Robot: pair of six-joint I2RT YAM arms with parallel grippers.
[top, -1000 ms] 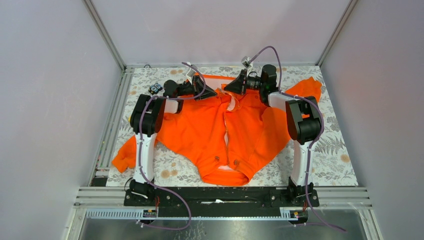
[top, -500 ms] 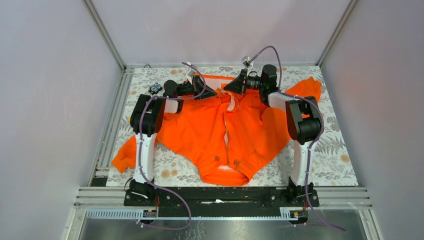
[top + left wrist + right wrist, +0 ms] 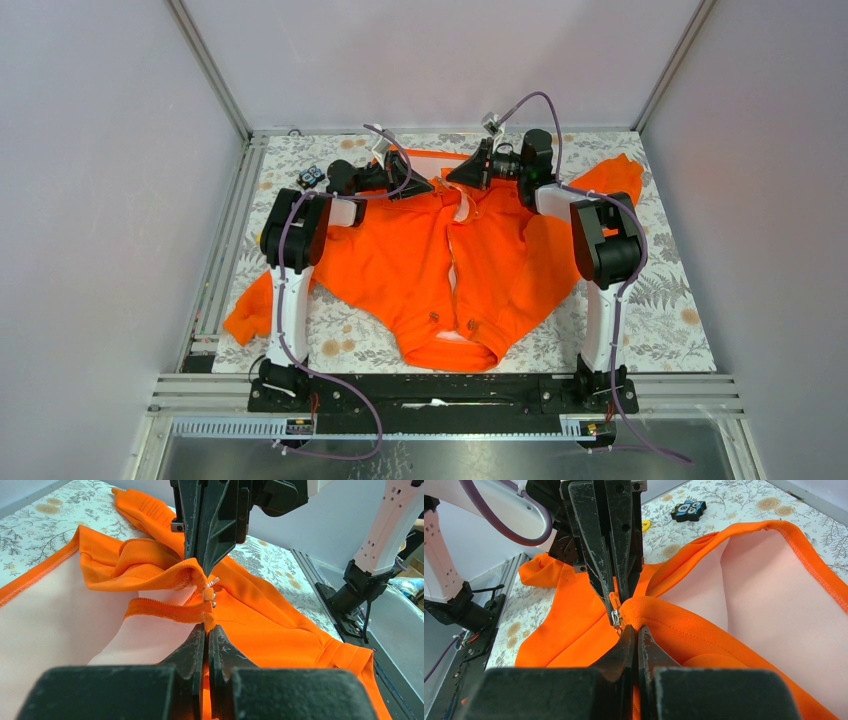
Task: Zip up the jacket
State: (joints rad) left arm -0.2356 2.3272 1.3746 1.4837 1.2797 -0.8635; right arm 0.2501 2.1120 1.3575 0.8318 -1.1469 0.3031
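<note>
Across the surface (image 3: 660, 300) the jacket (image 3: 400, 270) lies open-fronted, its zipper edges clamped in the fully closed left pincer (image 3: 206, 629) and right pincer (image 3: 634, 629), the slider (image 3: 210, 596) between their near-touching tips; nothing has visibly moved this past second, so zipping likely hasn't started.

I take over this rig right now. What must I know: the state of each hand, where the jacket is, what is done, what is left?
The left hand is shut on the jacket, on one front edge at the far end.
The right hand is shut on the opposite front edge, tip to tip with the left.
The jacket lies spread on the table, pale lining showing at the far end.
Done: both edges are gripped beside the zipper slider.
Left: the front is open along the centre. Whether the edges are joined in the slider cannot be told.
</note>
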